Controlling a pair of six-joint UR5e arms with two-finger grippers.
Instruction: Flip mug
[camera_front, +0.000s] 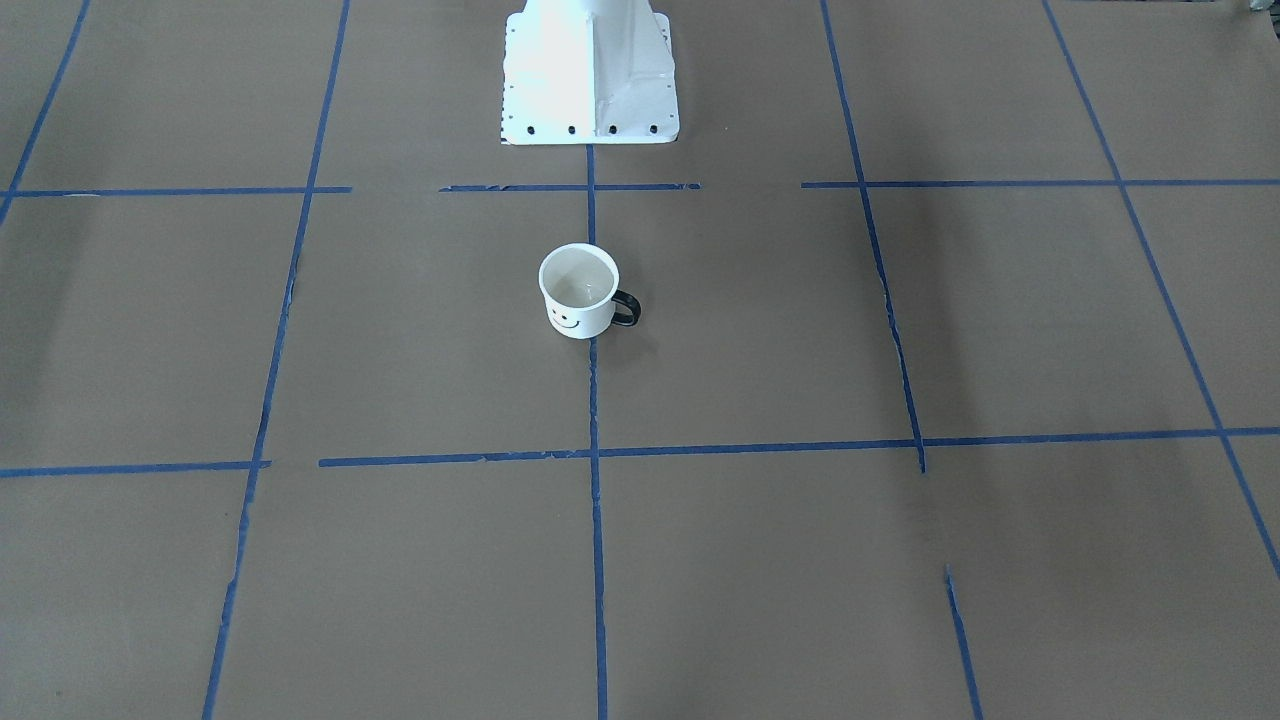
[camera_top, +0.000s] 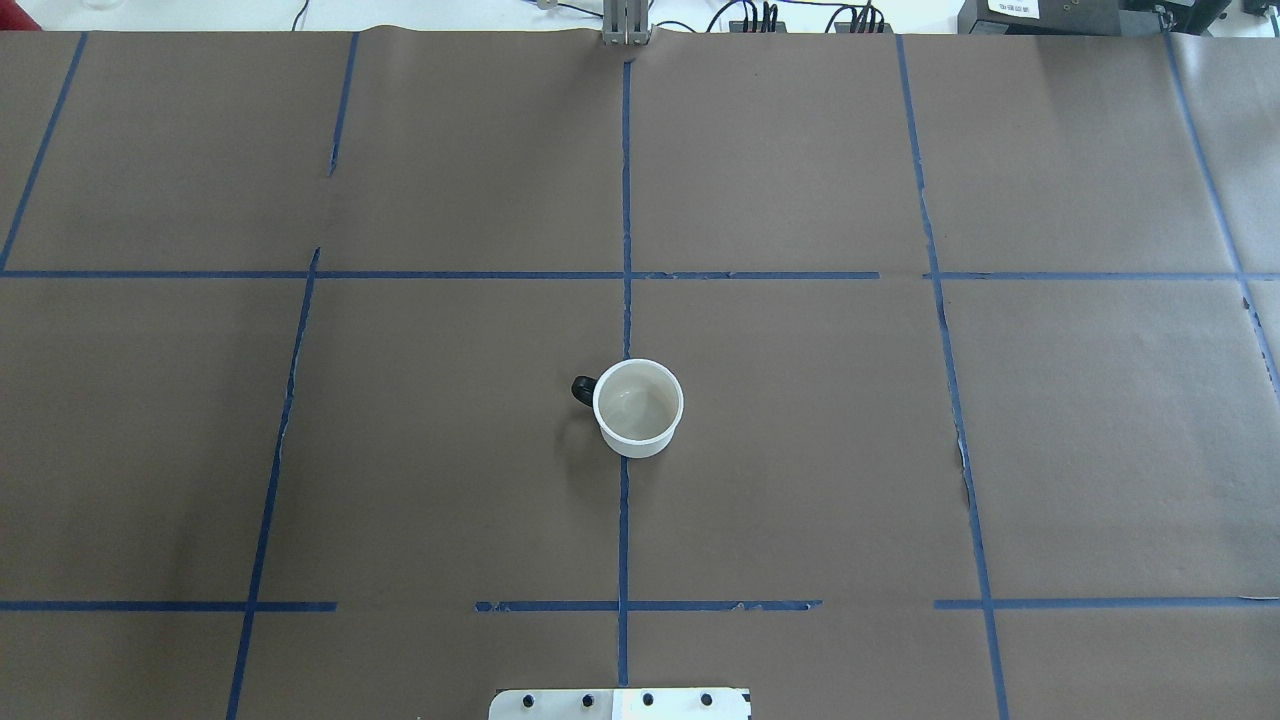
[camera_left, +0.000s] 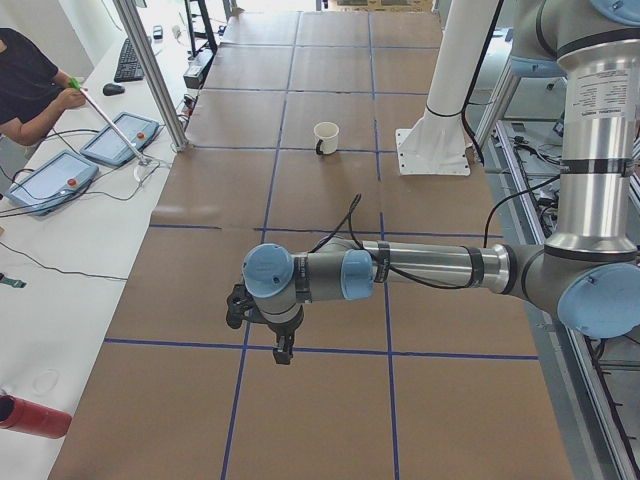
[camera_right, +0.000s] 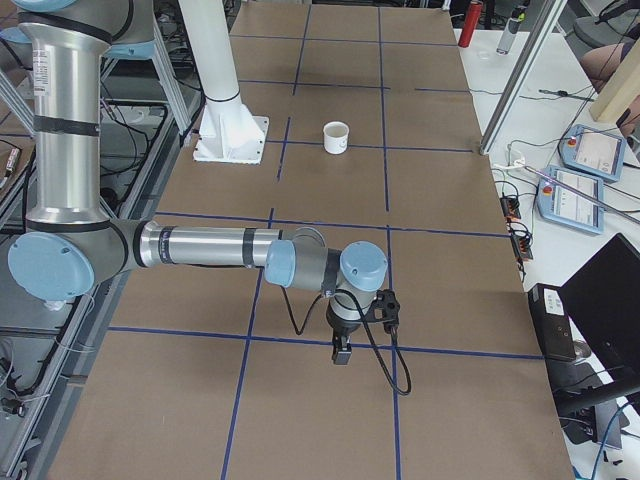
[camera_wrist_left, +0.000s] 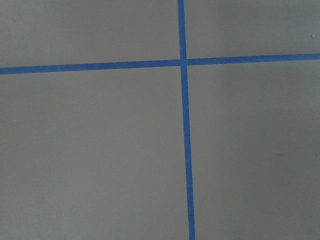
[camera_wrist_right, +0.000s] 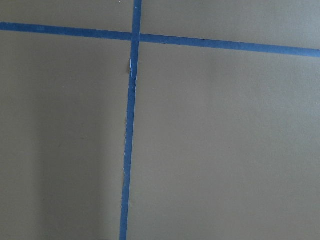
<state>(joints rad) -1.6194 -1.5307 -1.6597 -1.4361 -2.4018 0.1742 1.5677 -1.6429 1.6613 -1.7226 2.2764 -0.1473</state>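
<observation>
Brown taped table, mug upright at centre, left gripper and right gripper well away, openness impossible to tell

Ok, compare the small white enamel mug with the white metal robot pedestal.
The small white enamel mug is round, mouth up; the far larger white metal robot pedestal has a flat bolted foot. The mug bears a black smiley and handle; the pedestal is plain. Both sit on the centre blue tape line.
</observation>
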